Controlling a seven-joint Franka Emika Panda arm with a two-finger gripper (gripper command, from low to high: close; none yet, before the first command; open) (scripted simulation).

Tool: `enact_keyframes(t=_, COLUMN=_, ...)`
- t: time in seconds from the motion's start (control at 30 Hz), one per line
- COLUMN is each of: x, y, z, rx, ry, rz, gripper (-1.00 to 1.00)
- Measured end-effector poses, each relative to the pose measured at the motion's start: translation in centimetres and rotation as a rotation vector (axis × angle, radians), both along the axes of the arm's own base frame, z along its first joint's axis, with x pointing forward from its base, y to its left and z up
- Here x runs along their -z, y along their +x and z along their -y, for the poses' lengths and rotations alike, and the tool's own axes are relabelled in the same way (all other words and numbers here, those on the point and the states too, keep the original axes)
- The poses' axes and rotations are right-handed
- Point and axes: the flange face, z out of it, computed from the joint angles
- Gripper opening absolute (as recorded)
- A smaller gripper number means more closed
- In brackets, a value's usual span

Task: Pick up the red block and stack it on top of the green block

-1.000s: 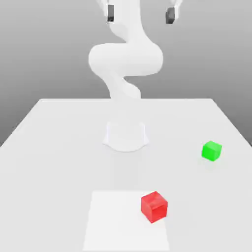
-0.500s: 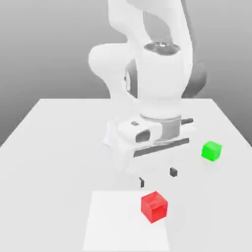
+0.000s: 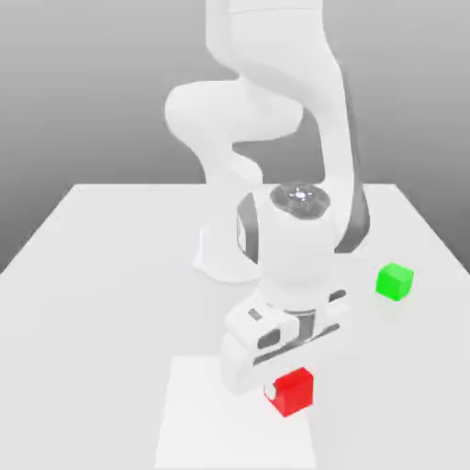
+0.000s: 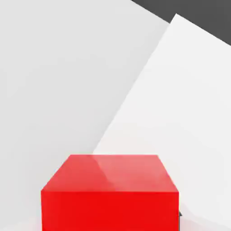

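Jaws closed on the small glossy red cube [image 3: 293, 392]; the white two-finger gripper [image 3: 286, 390] sits low in the lower centre of the exterior frame, its body covering the cube's far side and part of its top, so the fingers themselves are hidden there and finger contact is probably on the cube's flanks. Red cube rests on a paler white square patch [image 3: 197, 422] at the bottom centre of the frame, toward that patch's right edge.

White Panda arm [image 3: 294, 248] folds down from the top centre, its round base [image 3: 216, 257] standing mid-frame behind the hand.

Small bright green cube [image 3: 395, 281] sits alone at mid-right of the exterior frame, well apart from the red cube and gripper, flat on the table.

Surface: plain matte white tabletop [image 3: 101, 303], edges narrowing toward the back. Behind it a flat grey gradient backdrop, darker toward the bottom.

Hand view adds a close look: red cube [image 4: 110, 194] fills the lower centre, top face glossy with a faint reflection, a sliver of dark finger [image 4: 180, 215] at its lower right edge. The patch's edge [image 4: 180, 113] runs diagonally, dark background in the upper right corner.
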Motion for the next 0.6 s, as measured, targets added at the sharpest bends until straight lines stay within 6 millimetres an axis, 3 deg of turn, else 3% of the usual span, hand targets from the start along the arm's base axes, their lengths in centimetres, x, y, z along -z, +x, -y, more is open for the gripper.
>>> enact_keyframes(t=0.13, x=-3.9, y=-0.1, z=-0.1, rx=-0.004, ry=0.0, rz=0.0, gripper=-1.0)
enact_keyframes(t=0.37, x=-6.7, y=-5.6, z=-11.1, rx=-0.488, ry=0.039, rz=0.002, gripper=-1.0)
enact_keyframes(t=0.6, x=-8.2, y=-13.6, z=-18.7, rx=-0.982, ry=0.053, rz=0.004, gripper=-1.0)
